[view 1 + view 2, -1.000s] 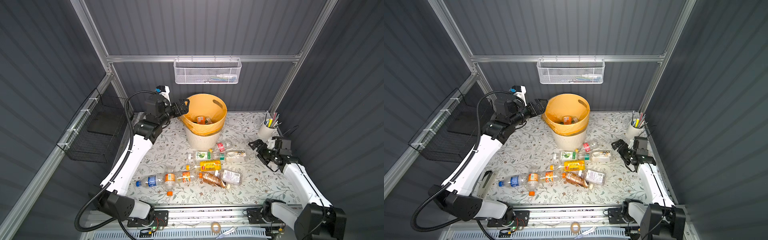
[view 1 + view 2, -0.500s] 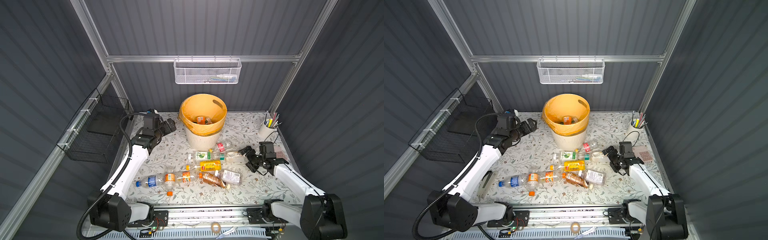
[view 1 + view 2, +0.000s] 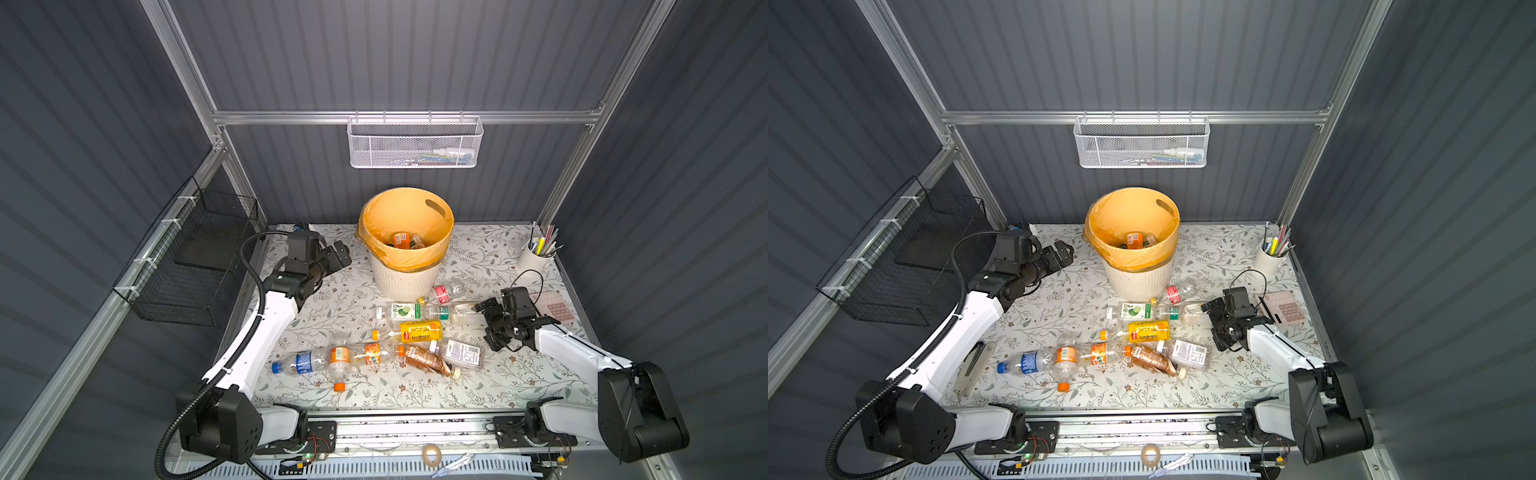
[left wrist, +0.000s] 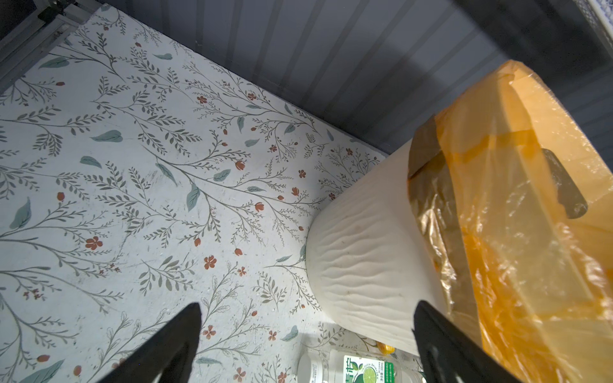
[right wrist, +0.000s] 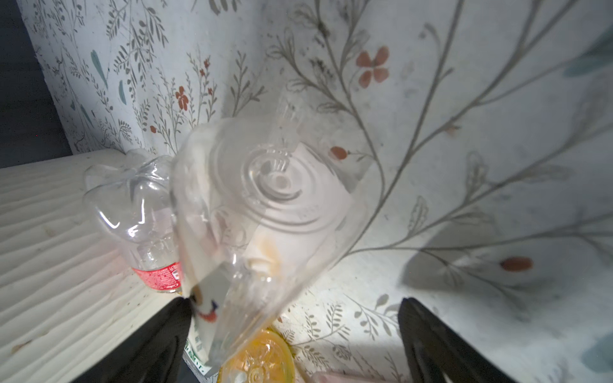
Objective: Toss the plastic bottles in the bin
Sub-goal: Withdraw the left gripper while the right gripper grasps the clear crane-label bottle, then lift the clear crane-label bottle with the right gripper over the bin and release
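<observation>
— "Tool on your right (image 3: 487,326): holding anything?"

— "No. It gapes wide and empty at a clear bottle (image 3: 462,314) lying just beside it. More plastic bottles (image 3: 417,332) litter the worktop (image 3: 324,307) in front of the bin (image 3: 405,282); a few lie inside. Your left tool (image 3: 343,257), also wide open, hangs empty beside the bin. A cup of pens (image 3: 536,259) stands in the far corner."

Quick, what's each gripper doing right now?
Left gripper: open, holding nothing.
Right gripper: open, holding nothing; clear bottle right in front of it.
</observation>
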`<state>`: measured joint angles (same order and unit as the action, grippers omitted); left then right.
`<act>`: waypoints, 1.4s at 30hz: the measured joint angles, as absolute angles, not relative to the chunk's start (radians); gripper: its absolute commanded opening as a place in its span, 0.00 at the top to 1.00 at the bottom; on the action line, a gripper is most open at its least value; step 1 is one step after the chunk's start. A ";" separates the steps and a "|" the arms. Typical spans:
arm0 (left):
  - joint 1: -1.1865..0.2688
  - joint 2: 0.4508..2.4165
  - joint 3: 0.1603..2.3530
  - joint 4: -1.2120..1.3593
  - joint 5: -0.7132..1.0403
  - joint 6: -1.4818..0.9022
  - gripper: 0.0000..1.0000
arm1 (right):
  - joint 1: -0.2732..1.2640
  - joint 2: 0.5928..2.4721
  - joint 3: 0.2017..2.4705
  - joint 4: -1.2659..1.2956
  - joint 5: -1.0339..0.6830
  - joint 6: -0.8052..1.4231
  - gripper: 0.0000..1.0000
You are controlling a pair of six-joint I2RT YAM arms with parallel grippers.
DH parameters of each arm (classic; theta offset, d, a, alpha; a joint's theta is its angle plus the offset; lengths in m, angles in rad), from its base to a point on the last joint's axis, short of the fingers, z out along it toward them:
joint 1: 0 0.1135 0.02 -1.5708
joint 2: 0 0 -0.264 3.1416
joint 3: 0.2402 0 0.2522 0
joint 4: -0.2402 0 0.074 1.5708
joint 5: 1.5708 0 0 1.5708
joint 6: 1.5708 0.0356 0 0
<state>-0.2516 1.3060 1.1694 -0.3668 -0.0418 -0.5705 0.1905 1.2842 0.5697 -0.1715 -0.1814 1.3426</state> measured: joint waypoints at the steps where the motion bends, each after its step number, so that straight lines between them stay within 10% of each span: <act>1: -0.251 1.306 1.167 -0.367 -0.042 -0.570 0.00 | 0.193 1.294 0.578 -0.170 -0.176 1.351 0.01; 11: -0.238 1.306 1.164 -0.366 -0.041 -0.568 0.00 | 0.196 1.402 0.633 -0.136 -0.104 1.391 0.04; 26: -0.223 1.306 1.135 -0.374 -0.041 -0.569 0.00 | 0.105 1.431 0.641 -0.122 -0.063 1.327 0.36; 42: -0.221 1.306 1.095 -0.368 -0.027 -0.580 0.00 | -0.019 1.257 0.591 -0.108 -0.091 1.290 0.40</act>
